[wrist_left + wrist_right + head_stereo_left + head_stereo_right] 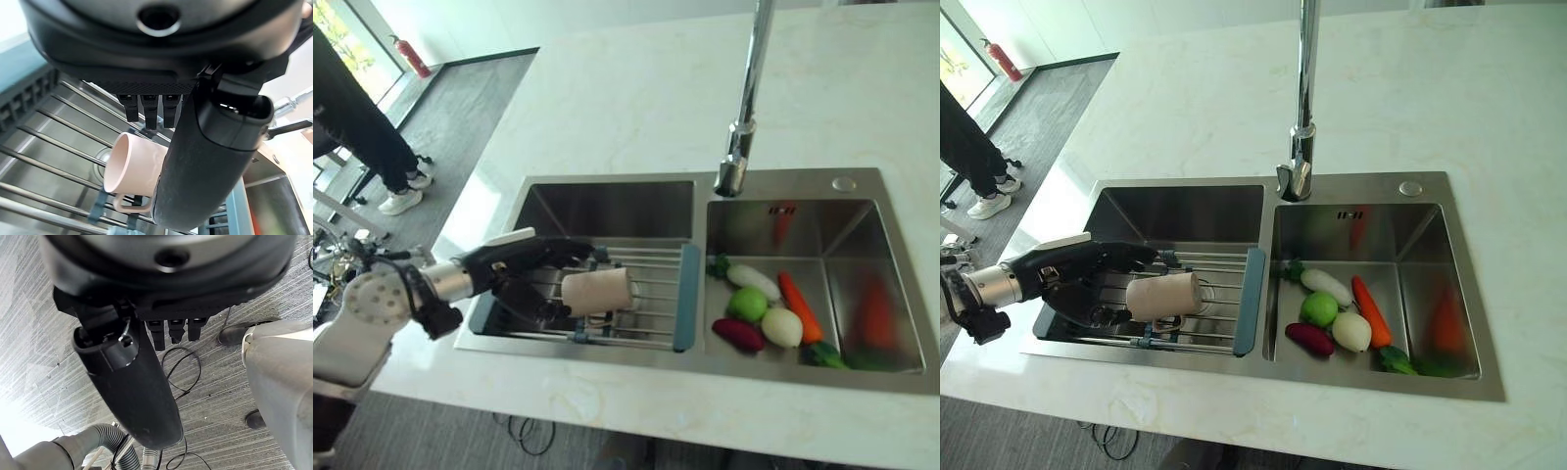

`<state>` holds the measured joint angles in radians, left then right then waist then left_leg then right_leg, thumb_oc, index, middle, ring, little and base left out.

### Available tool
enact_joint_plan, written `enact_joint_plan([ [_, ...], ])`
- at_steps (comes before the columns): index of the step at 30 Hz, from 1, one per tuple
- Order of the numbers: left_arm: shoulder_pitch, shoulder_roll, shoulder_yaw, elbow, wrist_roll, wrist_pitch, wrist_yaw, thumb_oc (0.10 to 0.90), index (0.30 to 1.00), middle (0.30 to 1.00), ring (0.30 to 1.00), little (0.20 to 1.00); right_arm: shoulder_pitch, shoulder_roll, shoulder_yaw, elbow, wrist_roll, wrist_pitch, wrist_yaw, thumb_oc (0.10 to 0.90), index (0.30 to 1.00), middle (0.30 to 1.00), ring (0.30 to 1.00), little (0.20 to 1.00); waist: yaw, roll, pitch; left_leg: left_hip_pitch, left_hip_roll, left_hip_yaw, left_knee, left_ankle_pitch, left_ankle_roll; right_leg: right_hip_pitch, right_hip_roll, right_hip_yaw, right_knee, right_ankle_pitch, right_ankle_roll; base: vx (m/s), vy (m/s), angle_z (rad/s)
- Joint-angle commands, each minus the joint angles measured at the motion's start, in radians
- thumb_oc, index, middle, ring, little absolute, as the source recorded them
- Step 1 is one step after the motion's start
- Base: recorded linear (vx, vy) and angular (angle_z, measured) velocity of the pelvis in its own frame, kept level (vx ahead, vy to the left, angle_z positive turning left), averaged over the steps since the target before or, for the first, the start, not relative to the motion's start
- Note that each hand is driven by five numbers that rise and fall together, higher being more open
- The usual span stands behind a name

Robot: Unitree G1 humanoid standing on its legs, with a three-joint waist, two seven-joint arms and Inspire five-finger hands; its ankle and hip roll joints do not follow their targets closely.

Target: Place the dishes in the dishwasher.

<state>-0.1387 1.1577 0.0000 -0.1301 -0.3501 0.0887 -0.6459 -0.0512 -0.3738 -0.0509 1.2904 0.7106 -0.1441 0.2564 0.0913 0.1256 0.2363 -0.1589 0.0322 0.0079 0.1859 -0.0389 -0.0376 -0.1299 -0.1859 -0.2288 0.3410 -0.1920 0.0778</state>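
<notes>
**Inspector:** State of the fingers?

**Assessor:** The left hand (524, 269) had its fingers spread open beside a pale pink mug (596, 291), thumb across its side. The mug lay on its side on the wire rack (646, 294) spanning the left basin (1185, 213), handle downward. The right hand (132, 382) hung over grey carpet (44, 338), thumb extended; I could not tell how its fingers were set.

**Inspector:** Any legible writing?

**Assessor:** None readable.

**Inspector:** Surface and room?

**Assessor:** A pale marble-look counter (636, 88) held a steel double sink, the faucet (1302, 108) at twelve o'clock. A person's legs (362, 127) stood at ten o'clock, a red extinguisher (411, 57) beyond.

**Inspector:** Contents?

**Assessor:** The right basin (871, 294) held toy vegetables (1342, 313), including a carrot and a green round one.
</notes>
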Motion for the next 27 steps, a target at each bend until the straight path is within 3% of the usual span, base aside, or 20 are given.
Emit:
enact_joint_plan([
  [1, -0.127, 0.009, 0.073, -0.006, -0.017, -0.039, 0.0, 0.8, 0.9, 0.9, 0.9, 0.9, -0.014, -0.058, -0.02, -0.043, 0.034, -0.027, 0.017, 0.8, 0.9, 0.9, 0.9, 0.9, -0.035, 0.004, 0.012, -0.001, 0.028, 0.059, 0.114, -0.16, -0.002, 0.024, -0.038, -0.001, -0.041, -0.011, 0.067, 0.01, 0.005, -0.04],
  [7, -0.205, -0.009, -0.006, 0.002, 0.098, -0.079, 0.044, 0.8, 0.9, 0.9, 0.9, 0.9, 0.005, -0.058, -0.031, -0.039, 0.03, -0.035, 0.029, 0.8, 0.9, 0.9, 0.9, 0.9, -0.074, 0.004, 0.036, -0.005, 0.029, 0.076, 0.114, -0.164, -0.004, 0.001, -0.039, 0.027, -0.041, 0.0, 0.073, 0.01, 0.018, -0.1],
  [16, -0.335, -0.038, -0.187, 0.062, 0.352, -0.014, -0.02, 0.8, 0.9, 0.9, 0.9, 0.9, 0.01, -0.05, -0.027, -0.073, 0.062, -0.069, 0.041, 0.8, 0.9, 0.9, 0.9, 0.9, -0.125, 0.008, 0.076, -0.03, 0.027, 0.099, 0.114, -0.165, -0.001, -0.046, -0.046, 0.065, -0.041, 0.024, 0.085, -0.01, 0.03, -0.11],
  [21, -0.38, -0.04, -0.258, 0.088, 0.458, -0.009, -0.034, 0.8, 0.9, 0.9, 0.9, 0.9, 0.012, -0.048, -0.03, -0.085, 0.067, -0.079, 0.045, 0.8, 0.9, 0.9, 0.9, 0.9, -0.141, 0.005, 0.086, -0.033, 0.025, 0.106, 0.114, -0.166, 0.001, -0.055, -0.045, 0.076, -0.041, 0.03, 0.088, -0.01, 0.021, -0.08],
  [27, -0.418, -0.041, -0.306, 0.104, 0.492, 0.041, -0.078, 0.8, 0.9, 0.9, 0.9, 0.9, 0.015, -0.042, -0.032, -0.096, 0.065, -0.08, 0.045, 0.8, 0.9, 0.9, 0.9, 0.9, -0.146, 0.002, 0.095, -0.032, 0.023, 0.109, 0.114, -0.167, 0.006, -0.058, -0.044, 0.079, -0.041, 0.035, 0.089, 0.0, 0.0, -0.01],
])
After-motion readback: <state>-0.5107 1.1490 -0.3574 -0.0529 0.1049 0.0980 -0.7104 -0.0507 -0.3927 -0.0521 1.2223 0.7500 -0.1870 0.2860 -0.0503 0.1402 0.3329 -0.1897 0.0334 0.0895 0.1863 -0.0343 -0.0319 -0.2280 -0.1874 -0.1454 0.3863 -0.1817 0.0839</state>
